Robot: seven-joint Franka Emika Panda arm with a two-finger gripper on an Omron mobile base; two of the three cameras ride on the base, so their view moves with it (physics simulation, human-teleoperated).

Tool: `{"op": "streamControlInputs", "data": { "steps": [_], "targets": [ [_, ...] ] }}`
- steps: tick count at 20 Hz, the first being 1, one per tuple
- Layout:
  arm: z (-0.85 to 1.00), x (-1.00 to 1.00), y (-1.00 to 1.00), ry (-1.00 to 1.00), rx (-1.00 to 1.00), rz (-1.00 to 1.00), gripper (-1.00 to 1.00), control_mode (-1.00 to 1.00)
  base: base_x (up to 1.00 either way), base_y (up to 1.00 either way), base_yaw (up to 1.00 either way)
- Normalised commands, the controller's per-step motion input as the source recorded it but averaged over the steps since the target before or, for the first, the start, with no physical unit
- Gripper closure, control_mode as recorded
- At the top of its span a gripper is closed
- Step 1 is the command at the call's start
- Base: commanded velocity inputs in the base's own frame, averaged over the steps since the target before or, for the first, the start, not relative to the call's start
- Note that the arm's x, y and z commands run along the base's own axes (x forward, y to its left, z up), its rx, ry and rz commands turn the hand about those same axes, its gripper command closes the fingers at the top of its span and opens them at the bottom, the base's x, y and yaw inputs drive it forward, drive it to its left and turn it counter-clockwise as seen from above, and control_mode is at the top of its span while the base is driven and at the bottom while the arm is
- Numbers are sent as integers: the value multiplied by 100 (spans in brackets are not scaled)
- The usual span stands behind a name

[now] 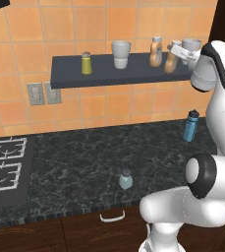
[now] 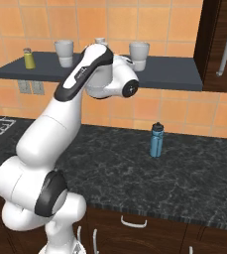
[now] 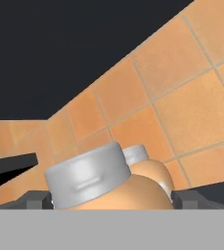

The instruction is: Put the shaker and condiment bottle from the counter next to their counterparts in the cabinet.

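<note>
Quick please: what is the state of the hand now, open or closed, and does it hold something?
Hand: closed on the condiment bottle, held tilted at the cabinet, beside the curvy orange bottle.

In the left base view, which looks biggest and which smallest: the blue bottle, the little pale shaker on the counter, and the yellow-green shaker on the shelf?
1. Blue bottle, clearly the tallest.
2 and 3. The pale shaker and the yellow-green shaker look about alike. The pale one sits nearer the camera, so ranking them is unsure.
</note>
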Motion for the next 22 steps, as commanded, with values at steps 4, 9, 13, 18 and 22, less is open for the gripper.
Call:
{"op": "streamControlInputs", "data": {
  "steps": [4, 9, 13, 18, 22],
  "targets": [
    [-5, 49, 1, 0, 0, 0, 100, -100, 0, 0, 0],
    [-15, 26, -4, 0, 0, 0, 100, -100, 0, 0, 0],
    [-7, 1, -38, -4, 0, 5, 100, -100, 0, 0, 0],
    [-16, 0, -12, -2, 0, 2, -100, -100, 0, 0, 0],
    [-15, 0, -6, 0, 0, 0, -100, -100, 0, 0, 0]
  ]
}}
